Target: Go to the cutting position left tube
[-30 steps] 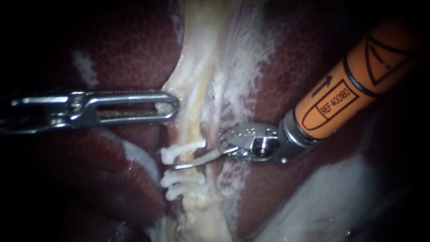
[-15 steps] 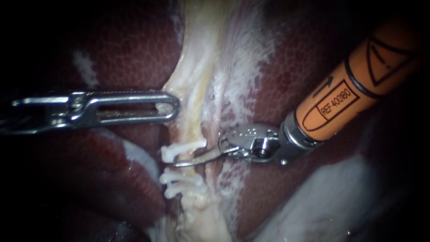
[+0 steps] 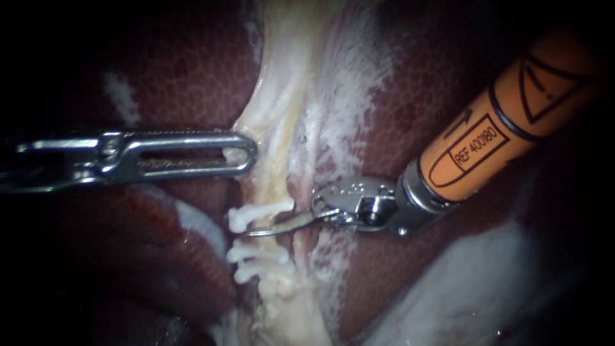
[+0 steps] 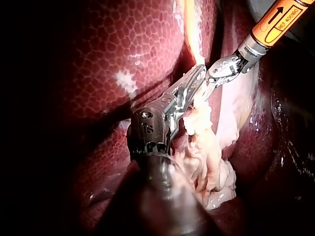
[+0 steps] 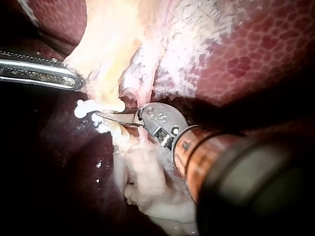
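Endoscope: R instrument (image 3: 272, 226) enters from upper right on an orange shaft and its metal tip reaches mid-frame. One thin curved blade shows, lying crosswise over the front of the tube (image 3: 278, 242), point aimed frame-left, just past the tube's left edge. Can't tell whether that tip is open or shut, as only the one blade is seen.

The tube is a pale strand running top to bottom, just left of centre. It carries three white clips. The upper clip (image 3: 259, 213) sits just above the blade and nearly touches it. The two lower clips (image 3: 259, 255) sit close together just below. So the blade crosses the tube in the gap btw the upper clip and the lower pair.

L instrument (image 3: 240, 152) comes in level from the left edge, mid-height. Its slotted jaws lie together, nipping the left edge of the pale tissue (image 3: 282, 77) above the clips. They are well apart from the blade.

Dark red liver (image 3: 179, 70) lies on both sides of the pale band. A whitish patch (image 3: 474, 282) sits lower right.

R wrist view: the blade goes ahead of the R instr. across the tube, right under the upper clip (image 5: 98, 105). The L instr. (image 5: 69, 78) is just beyond, against the pale tissue.

L wrist view: the L jaws (image 4: 196, 77) clamp the pale strand, w/ the R tip (image 4: 212, 82) just beside them.
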